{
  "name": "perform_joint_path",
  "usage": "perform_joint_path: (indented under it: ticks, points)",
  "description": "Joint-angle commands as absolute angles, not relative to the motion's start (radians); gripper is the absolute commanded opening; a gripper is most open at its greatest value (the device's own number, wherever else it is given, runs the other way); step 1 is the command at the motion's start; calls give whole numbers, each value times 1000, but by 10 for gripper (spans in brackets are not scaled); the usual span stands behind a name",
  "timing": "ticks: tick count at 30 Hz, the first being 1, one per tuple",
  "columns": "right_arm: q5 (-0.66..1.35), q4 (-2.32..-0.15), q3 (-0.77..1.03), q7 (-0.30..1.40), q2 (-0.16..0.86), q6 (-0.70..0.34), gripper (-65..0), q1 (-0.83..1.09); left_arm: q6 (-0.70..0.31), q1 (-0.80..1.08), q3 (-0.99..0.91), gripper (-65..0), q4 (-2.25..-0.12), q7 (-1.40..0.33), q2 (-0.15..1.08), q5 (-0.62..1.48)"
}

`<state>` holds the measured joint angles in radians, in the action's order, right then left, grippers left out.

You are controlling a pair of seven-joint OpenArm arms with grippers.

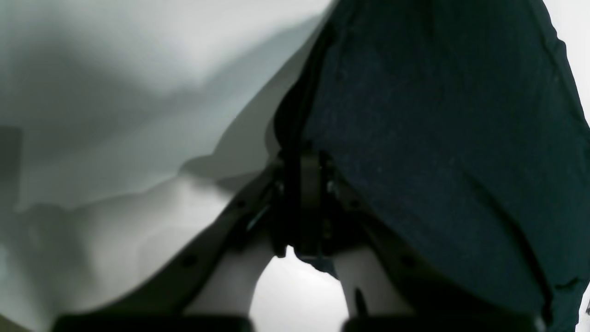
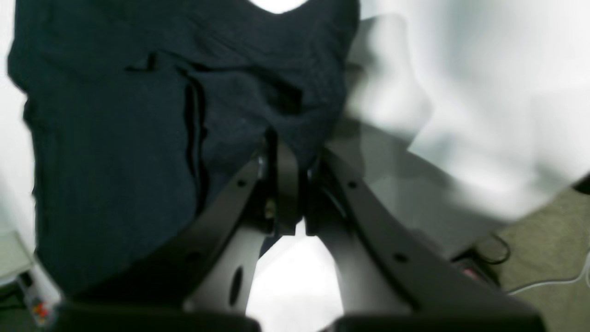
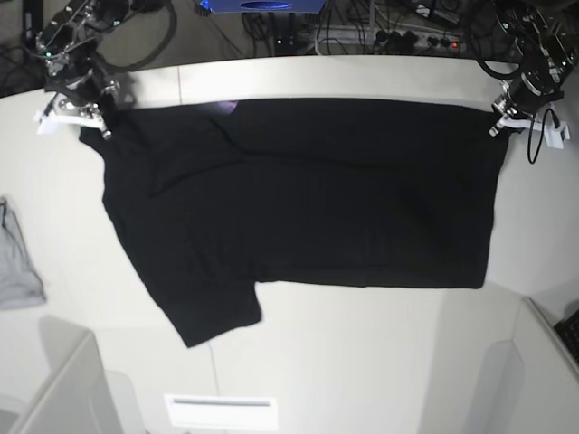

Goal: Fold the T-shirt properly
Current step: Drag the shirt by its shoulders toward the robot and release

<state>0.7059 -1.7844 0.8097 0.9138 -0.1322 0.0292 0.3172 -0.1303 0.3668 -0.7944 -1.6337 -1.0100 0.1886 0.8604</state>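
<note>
The black T-shirt [image 3: 308, 190] lies spread on the white table [image 3: 362, 362], plain side up, with one sleeve sticking out at the lower left. My right gripper [image 3: 90, 127] is shut on the shirt's far left corner; in the right wrist view the gripper [image 2: 286, 184] pinches black cloth [image 2: 115, 152]. My left gripper [image 3: 499, 122] is shut on the shirt's far right corner; in the left wrist view the gripper [image 1: 306, 193] clamps the black cloth [image 1: 438, 138]. A hint of purple print [image 3: 223, 108] shows at the far edge.
A small light-grey garment [image 3: 14, 262] lies at the table's left edge. Cables and a blue device [image 3: 262, 5] sit behind the far edge. A white label [image 3: 220, 411] is near the front. A raised panel [image 3: 552, 344] stands at the lower right.
</note>
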Motion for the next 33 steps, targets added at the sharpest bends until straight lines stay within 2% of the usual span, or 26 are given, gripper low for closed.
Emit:
perform_joint_path:
  ticks: [1,12,33]
  points:
    - [734,-1813,812,891,-119,31,-650,329,-130,377,-800,-650,-1661,-986,209,862]
    - [768,-1845,814,891,-120,33,-650,418,-130,449,-808,-650,-1681,-986,209,862]
    - [768,-1847,819,891,-120,33,-650,475,-131,547,-809,-650,-1736,-986,208,863]
